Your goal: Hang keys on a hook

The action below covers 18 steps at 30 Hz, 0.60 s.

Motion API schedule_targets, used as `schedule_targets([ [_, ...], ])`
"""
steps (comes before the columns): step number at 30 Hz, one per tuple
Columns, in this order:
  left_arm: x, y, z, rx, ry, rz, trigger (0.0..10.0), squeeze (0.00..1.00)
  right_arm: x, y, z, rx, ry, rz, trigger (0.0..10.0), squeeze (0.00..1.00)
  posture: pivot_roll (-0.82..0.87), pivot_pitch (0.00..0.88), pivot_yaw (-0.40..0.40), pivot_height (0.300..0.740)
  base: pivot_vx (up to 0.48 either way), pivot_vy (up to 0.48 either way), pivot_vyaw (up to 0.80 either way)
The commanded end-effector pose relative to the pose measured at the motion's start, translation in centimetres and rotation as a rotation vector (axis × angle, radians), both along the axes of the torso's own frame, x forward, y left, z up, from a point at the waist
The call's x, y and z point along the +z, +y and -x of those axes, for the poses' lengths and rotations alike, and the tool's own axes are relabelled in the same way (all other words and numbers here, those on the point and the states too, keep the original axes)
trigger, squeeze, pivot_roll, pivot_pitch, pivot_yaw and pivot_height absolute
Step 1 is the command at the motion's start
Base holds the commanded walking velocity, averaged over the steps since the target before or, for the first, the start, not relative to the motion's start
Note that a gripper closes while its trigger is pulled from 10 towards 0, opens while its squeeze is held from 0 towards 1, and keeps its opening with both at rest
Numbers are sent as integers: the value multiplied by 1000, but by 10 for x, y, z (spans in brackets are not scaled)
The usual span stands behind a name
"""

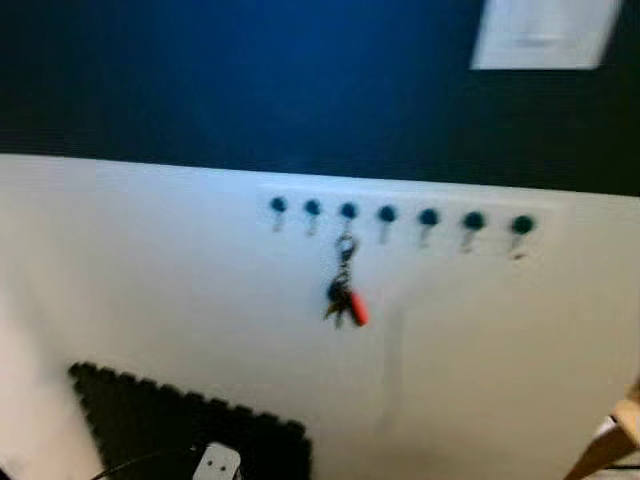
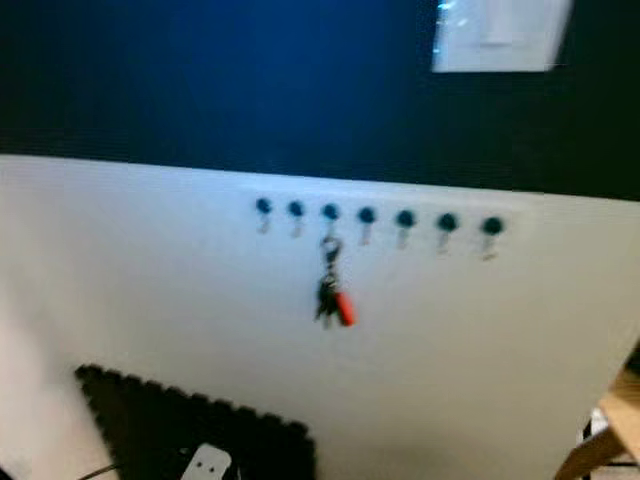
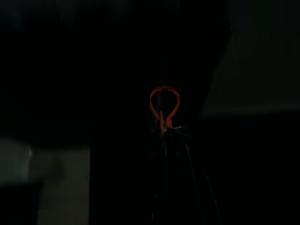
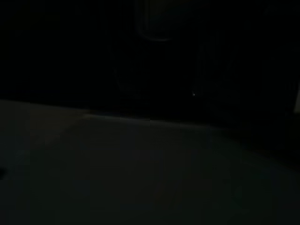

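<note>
The keys [image 1: 343, 303] hang from the third hook [image 1: 347, 212] from my left in a row of seven on the white wall panel [image 1: 150, 270], red tag lowest. I judge them a light, loose, jangling bunch, best pinched at the ring. Both my arms hang in shade; I cannot tell how their fingers stand. My left wrist view shows an orange loop [image 3: 164, 101] ahead.

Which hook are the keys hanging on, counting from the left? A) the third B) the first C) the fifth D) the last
A: the keys dangle under the third hook in the row of seven, with two hooks to its left.
</note>
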<state>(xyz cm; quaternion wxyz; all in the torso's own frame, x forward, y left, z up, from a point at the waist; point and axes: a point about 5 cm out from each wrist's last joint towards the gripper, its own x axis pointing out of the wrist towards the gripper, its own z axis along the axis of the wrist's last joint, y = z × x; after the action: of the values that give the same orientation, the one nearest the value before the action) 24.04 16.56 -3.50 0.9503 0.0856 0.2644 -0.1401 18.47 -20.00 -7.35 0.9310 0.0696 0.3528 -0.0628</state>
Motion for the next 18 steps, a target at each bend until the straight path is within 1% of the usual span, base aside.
schedule_targets([
  [1,2,11,1,29,-31,-12,10000,0,2,13,-5,29,-36,-30,10000,0,44,0,52,740,0,0,0],
  [3,4,12,1,23,-40,-12,10000,0,4,14,-7,36,-50,-31,10000,0,43,0,52,740,0,0,0],
  [4,7,14,0,1,-63,-15,10000,0,7,16,-12,53,-78,-29,10000,0,41,0,52,740,0,0,0],
  [6,10,16,0,-26,-91,-18,10000,0,10,17,-16,72,-101,-24,10000,0,41,0,52,740,0,0,0],
  [7,14,18,0,-55,-120,-20,10000,0,11,18,-18,86,-114,-20,10000,0,41,0,52,740,0,0,0],
  [8,20,16,1,-107,-165,19,10000,0,13,18,-20,105,-126,-9,10000,0,41,0,49,740,0,0,0],
  [9,20,16,1,-107,-165,19,10000,0,13,18,-20,105,-126,-9,10000,0,41,0,49,740,0,0,0],
  [10,33,12,6,-227,-232,107,10000,0,16,19,-23,138,-145,7,10000,0,46,0,44,740,0,0,0],
  [11,41,10,9,-297,-258,142,10000,0,17,20,-25,156,-159,13,10000,0,47,0,43,740,0,0,0],
  [12,41,10,9,-297,-258,142,10000,0,17,20,-25,156,-159,13,10000,0,47,0,43,740,0,0,0],
  [13,46,8,11,-340,-272,160,10000,0,19,20,-27,167,-168,16,10000,0,47,0,43,740,0,0,0],
  [14,61,3,13,-425,-313,196,10000,0,24,21,-32,201,-211,31,10000,0,53,0,31,740,0,0,0],
  [15,61,3,13,-425,-313,196,10000,0,24,21,-32,201,-211,31,10000,0,53,0,31,740,0,0,0],
  [17,73,-2,12,-491,-340,220,10000,0,28,21,-36,219,-245,39,10000,0,54,0,30,740,0,0,0],
  [18,73,-2,12,-491,-340,220,10000,0,28,21,-36,219,-245,39,10000,0,54,0,30,740,0,0,0],
])
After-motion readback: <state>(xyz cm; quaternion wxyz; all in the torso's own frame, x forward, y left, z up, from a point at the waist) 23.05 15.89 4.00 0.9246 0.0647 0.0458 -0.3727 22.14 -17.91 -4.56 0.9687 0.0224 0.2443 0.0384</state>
